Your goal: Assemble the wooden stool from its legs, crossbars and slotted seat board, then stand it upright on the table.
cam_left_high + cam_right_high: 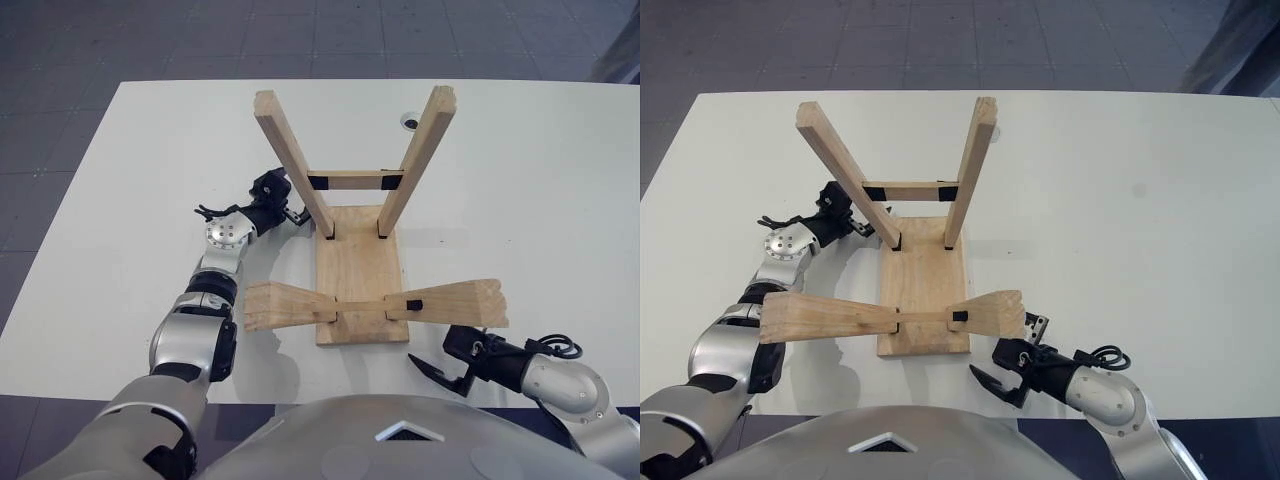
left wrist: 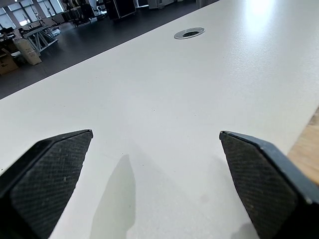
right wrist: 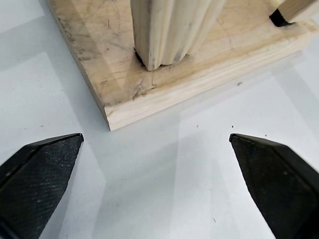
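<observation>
The stool lies upside down on the white table (image 1: 520, 200), its slotted seat board (image 1: 360, 270) flat. Two far legs (image 1: 290, 160) (image 1: 420, 150) rise from the board, joined by a crossbar (image 1: 355, 181). The two near legs (image 1: 285, 305) (image 1: 460, 298) stand in the board's near end and lean toward the camera, with a crossbar (image 1: 365, 305) between them. My left gripper (image 1: 293, 214) is open, low on the table just left of the far-left leg's foot. My right gripper (image 1: 1005, 375) is open near the table's front edge, facing the board's near right corner (image 3: 109, 117) and a leg foot (image 3: 169, 30).
A round cable hole (image 1: 409, 119) sits in the table behind the stool. Wide bare table spreads to the right and far left. The table's front edge runs just under my right gripper. A black cable (image 1: 560, 348) loops at the right wrist.
</observation>
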Controlling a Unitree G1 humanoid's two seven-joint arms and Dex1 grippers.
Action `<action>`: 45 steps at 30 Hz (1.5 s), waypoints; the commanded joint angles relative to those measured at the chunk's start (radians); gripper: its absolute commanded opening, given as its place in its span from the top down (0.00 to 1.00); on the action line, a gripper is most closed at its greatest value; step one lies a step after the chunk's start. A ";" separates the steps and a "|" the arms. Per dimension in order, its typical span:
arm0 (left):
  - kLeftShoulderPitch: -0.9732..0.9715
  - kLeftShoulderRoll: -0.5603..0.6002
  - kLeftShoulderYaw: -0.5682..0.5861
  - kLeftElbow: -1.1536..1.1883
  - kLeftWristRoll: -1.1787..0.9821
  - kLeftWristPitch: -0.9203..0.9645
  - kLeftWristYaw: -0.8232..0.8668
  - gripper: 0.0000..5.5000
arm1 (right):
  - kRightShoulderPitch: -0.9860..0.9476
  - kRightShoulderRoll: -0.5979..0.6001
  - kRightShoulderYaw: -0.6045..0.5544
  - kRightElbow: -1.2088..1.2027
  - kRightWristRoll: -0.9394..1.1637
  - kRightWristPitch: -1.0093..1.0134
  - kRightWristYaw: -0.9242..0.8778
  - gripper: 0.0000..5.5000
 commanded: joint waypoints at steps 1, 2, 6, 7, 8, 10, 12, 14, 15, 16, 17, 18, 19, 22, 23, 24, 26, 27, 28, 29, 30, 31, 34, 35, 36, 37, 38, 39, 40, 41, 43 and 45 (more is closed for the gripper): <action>0.006 0.009 -0.015 0.002 0.023 -0.003 -0.008 0.14 | -0.006 0.007 0.044 0.057 -0.050 0.015 -0.019 0.00; 0.008 0.009 -0.015 0.001 0.023 -0.004 -0.008 0.14 | -0.005 0.008 0.052 0.061 -0.052 0.014 -0.022 0.00; 0.023 0.009 -0.016 -0.013 0.027 -0.012 0.002 0.14 | -0.009 0.008 0.058 0.076 -0.050 0.006 -0.031 0.00; 0.027 0.009 -0.016 -0.017 0.026 -0.014 0.003 0.14 | -0.015 0.015 0.048 0.086 -0.047 0.006 -0.043 0.00; 0.035 0.010 -0.015 -0.027 0.025 -0.016 0.001 0.14 | -0.025 0.030 0.035 0.105 -0.044 0.006 -0.061 0.00; 0.061 0.014 -0.016 -0.052 0.023 -0.022 -0.010 0.14 | -0.048 0.060 0.012 0.152 -0.042 0.001 -0.094 0.00; 0.102 0.027 -0.023 -0.093 0.022 -0.027 -0.033 0.14 | -0.070 0.073 -0.022 0.202 -0.034 -0.009 -0.110 0.00; 0.148 0.050 -0.029 -0.141 0.020 -0.028 -0.054 0.14 | -0.092 0.073 -0.071 0.242 -0.022 -0.021 -0.118 0.00; 0.165 0.062 -0.032 -0.160 0.018 -0.027 -0.060 0.14 | -0.102 0.076 -0.099 0.255 -0.015 -0.025 -0.123 0.00; 0.175 0.070 -0.035 -0.175 0.015 -0.023 -0.063 0.14 | -0.108 0.079 -0.120 0.263 -0.010 -0.028 -0.128 0.00; 0.188 0.079 -0.036 -0.192 0.011 -0.020 -0.067 0.14 | -0.118 0.083 -0.141 0.272 -0.004 -0.030 -0.135 0.00; 0.198 0.086 -0.037 -0.207 0.008 -0.016 -0.071 0.14 | -0.124 0.088 -0.157 0.278 0.001 -0.032 -0.143 0.00; 0.213 0.096 -0.037 -0.226 0.005 -0.014 -0.078 0.14 | -0.134 0.091 -0.172 0.287 0.005 -0.035 -0.149 0.00; 0.252 0.120 -0.035 -0.282 -0.003 -0.001 -0.086 0.14 | -0.163 0.088 -0.203 0.334 0.013 -0.050 -0.150 0.00; 0.266 0.126 -0.034 -0.304 -0.007 0.004 -0.088 0.14 | -0.176 0.087 -0.214 0.355 0.015 -0.056 -0.151 0.00; 0.281 0.131 -0.036 -0.329 -0.011 0.011 -0.091 0.14 | -0.188 0.086 -0.226 0.377 0.015 -0.063 -0.153 0.00; 0.333 0.139 -0.044 -0.402 -0.017 0.030 -0.101 0.14 | -0.220 0.086 -0.247 0.402 0.019 -0.072 -0.153 0.00; 0.363 0.142 -0.049 -0.443 -0.020 0.041 -0.107 0.14 | -0.235 0.086 -0.255 0.412 0.020 -0.078 -0.154 0.00; 0.389 0.144 -0.054 -0.482 -0.024 0.056 -0.113 0.14 | -0.247 0.085 -0.261 0.418 0.018 -0.081 -0.154 0.00; 0.422 0.148 -0.061 -0.525 -0.027 0.070 -0.116 0.14 | -0.258 0.082 -0.269 0.420 0.017 -0.084 -0.154 0.00; 0.450 0.153 -0.067 -0.560 -0.028 0.080 -0.117 0.14 | -0.266 0.079 -0.277 0.421 0.017 -0.087 -0.153 0.00; 0.482 0.160 -0.073 -0.595 -0.029 0.090 -0.120 0.14 | -0.276 0.075 -0.287 0.428 0.017 -0.092 -0.152 0.00; 0.568 0.179 -0.089 -0.694 -0.030 0.120 -0.126 0.14 | -0.315 0.063 -0.314 0.457 0.015 -0.106 -0.150 0.00; 0.588 0.183 -0.093 -0.722 -0.033 0.130 -0.126 0.14 | -0.328 0.062 -0.324 0.459 0.017 -0.105 -0.151 0.00; 0.606 0.187 -0.095 -0.749 -0.037 0.141 -0.126 0.14 | -0.340 0.062 -0.334 0.461 0.018 -0.103 -0.153 0.00; 0.619 0.187 -0.095 -0.772 -0.046 0.154 -0.123 0.14 | -0.348 0.066 -0.345 0.461 0.022 -0.101 -0.158 0.00; 0.634 0.188 -0.094 -0.799 -0.055 0.167 -0.121 0.14 | -0.352 0.074 -0.356 0.462 0.025 -0.100 -0.165 0.00; 0.647 0.188 -0.094 -0.820 -0.063 0.177 -0.118 0.14 | -0.354 0.081 -0.363 0.464 0.028 -0.100 -0.169 0.00; 0.658 0.190 -0.094 -0.840 -0.069 0.187 -0.115 0.14 | -0.353 0.087 -0.368 0.465 0.031 -0.100 -0.171 0.00; 0.673 0.190 -0.094 -0.866 -0.077 0.198 -0.113 0.14 | -0.355 0.095 -0.370 0.467 0.033 -0.101 -0.175 0.00; 0.708 0.188 -0.095 -0.920 -0.094 0.220 -0.110 0.14 | -0.356 0.111 -0.374 0.473 0.038 -0.102 -0.181 0.00; 0.753 0.182 -0.103 -0.989 -0.107 0.243 -0.107 0.14 | -0.359 0.132 -0.383 0.488 0.041 -0.111 -0.200 0.00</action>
